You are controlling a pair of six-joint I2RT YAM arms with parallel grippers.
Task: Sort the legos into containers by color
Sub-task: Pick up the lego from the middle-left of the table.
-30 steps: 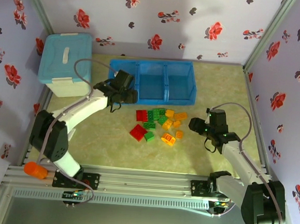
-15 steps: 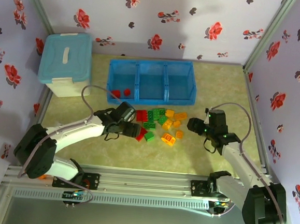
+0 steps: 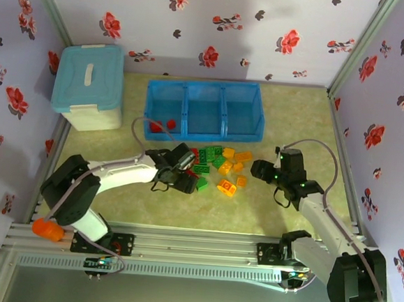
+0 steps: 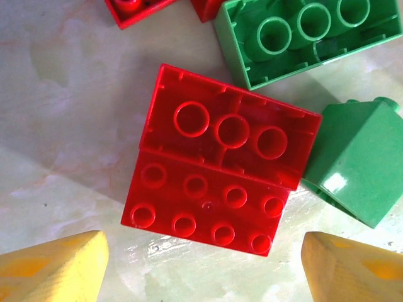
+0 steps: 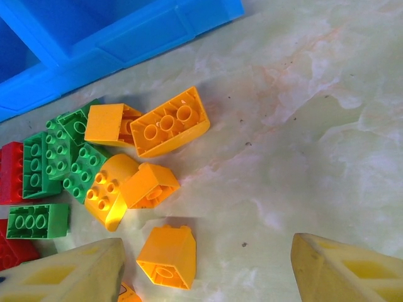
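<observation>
The legos lie in a loose pile [image 3: 218, 163] of red, green and orange-yellow bricks in front of the bright blue three-compartment tray [image 3: 207, 87]. Two red bricks [image 3: 163, 125] sit in its left compartment. My left gripper [image 3: 179, 177] is low over the pile's left edge, open. In the left wrist view the left gripper [image 4: 204, 267] has a studded red brick [image 4: 201, 211] just ahead of its yellow fingertips [image 4: 50, 267]. My right gripper [image 3: 260, 171] hovers open at the pile's right side. An orange brick [image 5: 167, 257] lies near the right gripper's [image 5: 208, 270] left finger.
A pale blue lidded box [image 3: 88, 85] stands at the back left. Green bricks [image 4: 359, 163] crowd the red one on its right. The right wrist view has the tray's front wall [image 5: 113, 38] at the top left and bare table to the right.
My left arm has swung from the tray's left compartment down to the pile's left edge, leaving red bricks in that compartment. The right arm has barely moved.
</observation>
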